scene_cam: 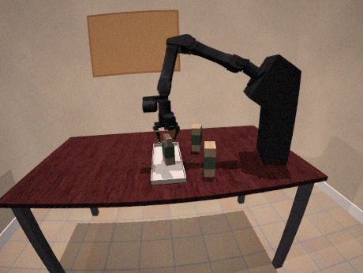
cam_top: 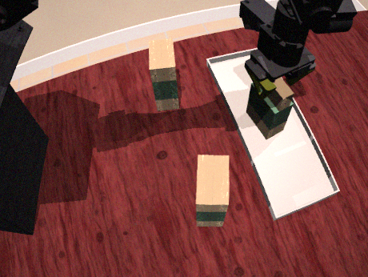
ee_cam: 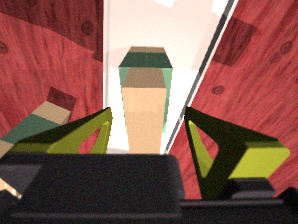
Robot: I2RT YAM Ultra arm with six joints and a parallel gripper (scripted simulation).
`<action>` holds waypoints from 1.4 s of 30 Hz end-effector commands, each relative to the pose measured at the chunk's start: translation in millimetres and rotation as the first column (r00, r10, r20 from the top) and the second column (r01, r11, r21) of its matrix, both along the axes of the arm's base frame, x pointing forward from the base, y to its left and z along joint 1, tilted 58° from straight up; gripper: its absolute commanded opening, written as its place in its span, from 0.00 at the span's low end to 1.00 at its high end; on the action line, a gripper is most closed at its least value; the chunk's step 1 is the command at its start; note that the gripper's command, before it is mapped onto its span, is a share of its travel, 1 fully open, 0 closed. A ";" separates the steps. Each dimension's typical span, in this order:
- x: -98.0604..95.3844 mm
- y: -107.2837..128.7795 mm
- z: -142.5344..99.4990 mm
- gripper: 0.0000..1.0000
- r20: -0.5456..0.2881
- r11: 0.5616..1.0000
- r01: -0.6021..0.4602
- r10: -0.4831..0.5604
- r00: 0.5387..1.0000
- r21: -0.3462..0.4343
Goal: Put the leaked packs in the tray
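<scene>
Three tan coffee packs with green bands are in view. One pack (cam_top: 273, 110) stands upright inside the white tray (cam_top: 272, 132), near its far end; it also shows in the wrist view (ee_cam: 145, 100). My gripper (ee_cam: 148, 112) is open, with its yellow-green fingers on either side of this pack's top and a gap on each side. A second pack (cam_top: 163, 74) stands on the table at the back. A third pack (cam_top: 212, 190) stands on the table at the front.
The robot's dark base (cam_top: 16, 132) stands at the left of the table. The tray has a low rim (cam_top: 236, 120). A dark red wooden table (scene_cam: 158, 166) carries everything.
</scene>
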State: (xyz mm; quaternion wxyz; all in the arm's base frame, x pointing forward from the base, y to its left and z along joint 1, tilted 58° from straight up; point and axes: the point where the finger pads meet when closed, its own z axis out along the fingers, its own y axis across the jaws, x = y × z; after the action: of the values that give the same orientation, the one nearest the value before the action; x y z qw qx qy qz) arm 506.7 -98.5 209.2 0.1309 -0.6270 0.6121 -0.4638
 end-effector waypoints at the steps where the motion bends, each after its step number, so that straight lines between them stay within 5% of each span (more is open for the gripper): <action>1: 2.5 2.6 23.2 0.76 0.042 1.000 -0.016 0.016 0.999 -0.002; 11: -1.7 10.1 25.8 0.76 0.042 1.000 -0.025 0.025 0.999 0.002; 12: -11.8 11.2 11.1 0.76 0.005 1.000 -0.016 0.016 1.000 0.005; 23: -65.1 36.9 47.1 0.76 0.005 1.000 -0.011 0.011 1.000 0.002; 34: -64.6 39.3 51.8 0.76 0.016 1.000 -0.019 0.019 1.000 0.008; 36: -61.5 40.9 42.7 0.76 0.020 1.000 -0.006 0.006 1.000 0.011; 42: -66.1 86.9 -37.2 0.76 0.036 0.990 0.073 -0.078 0.996 0.124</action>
State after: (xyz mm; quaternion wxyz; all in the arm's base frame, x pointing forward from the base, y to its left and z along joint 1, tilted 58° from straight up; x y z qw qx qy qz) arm 444.1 -42.5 217.1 0.1437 -0.6106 0.6301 -0.4577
